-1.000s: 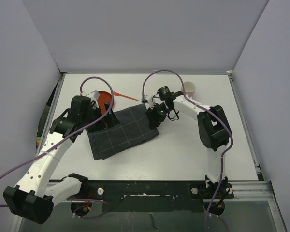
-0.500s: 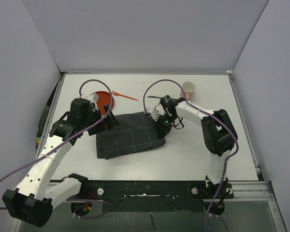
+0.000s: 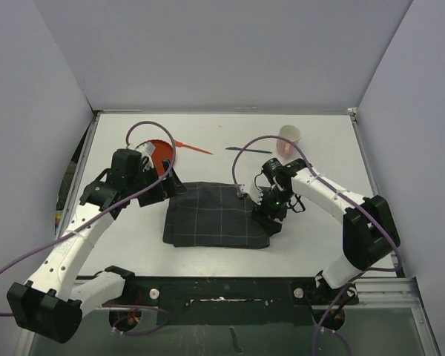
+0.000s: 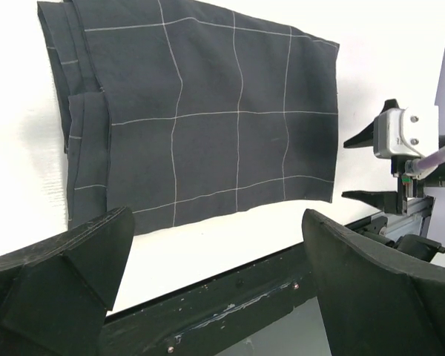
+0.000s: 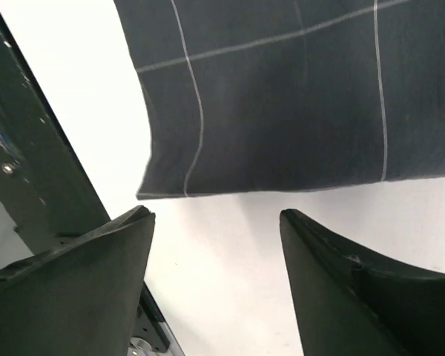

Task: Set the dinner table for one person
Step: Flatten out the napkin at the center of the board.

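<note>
White dinner table (image 3: 311,245) inside grey walls — a dark grid-lined cloth mat (image 3: 215,215) lies near its front middle. Left gripper (image 4: 216,216) spread wide by the mat's left edge; right gripper (image 5: 215,219) spread over its near-right corner.

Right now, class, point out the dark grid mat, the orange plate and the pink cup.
dark grid mat (image 3: 215,215), top external view, middle of the cloth.
orange plate (image 3: 161,150), top external view, its uncovered far part.
pink cup (image 3: 288,139), top external view, middle of the cup.
</note>
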You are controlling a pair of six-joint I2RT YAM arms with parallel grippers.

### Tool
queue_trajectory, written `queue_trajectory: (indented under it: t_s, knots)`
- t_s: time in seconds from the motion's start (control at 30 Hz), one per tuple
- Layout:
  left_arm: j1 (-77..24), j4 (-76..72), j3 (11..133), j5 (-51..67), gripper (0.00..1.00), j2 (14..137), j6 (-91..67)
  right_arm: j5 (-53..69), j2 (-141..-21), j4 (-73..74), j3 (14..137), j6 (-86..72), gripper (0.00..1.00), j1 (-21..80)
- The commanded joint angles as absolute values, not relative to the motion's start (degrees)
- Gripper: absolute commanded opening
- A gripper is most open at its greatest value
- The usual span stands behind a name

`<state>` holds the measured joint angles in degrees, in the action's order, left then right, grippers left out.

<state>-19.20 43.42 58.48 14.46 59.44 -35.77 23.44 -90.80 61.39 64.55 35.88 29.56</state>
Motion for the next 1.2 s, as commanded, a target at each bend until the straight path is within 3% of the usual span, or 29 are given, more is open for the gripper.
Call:
queue_trajectory:
  t_s: [0.0,0.13,0.27,0.33,0.53,0.77,1.17]
  knots:
    - [-19.51,39.75,60.61,15.98,0.98,62.23,-35.02,19.26,-89.27,59.75,64.32,36.47,0.72,28.41]
    - [-19.75,38.05,61.8,16.74,0.98,64.98,-34.66,18.77,-88.57,57.16,67.61,35.11,0.56,25.91]
    - [-20.61,33.94,58.89,15.52,0.98,68.29,-36.11,18.27,-90.81,55.16,73.95,33.46,0.13,26.45]
    - [-20.74,31.64,57.57,15.77,0.98,70.69,-36.82,18.88,-93.08,55.42,77.84,32.88,0.04,26.73]
    - [-21.36,23.77,55.19,18.19,0.98,78.31,-38.68,20.79,-99.05,54.68,83.66,31.58,0.0,27.18]
    - [-23.88,15.49,53.87,20.22,0.98,89.26,-40.87,22.5,-103.68,50.91,80.71,30.77,0.0,27.01]
    - [-21.23,20.1,64.98,23.35,0.98,105.28,-35.93,23.13,-109.35,48.4,80.29,31.04,0.0,24.96]
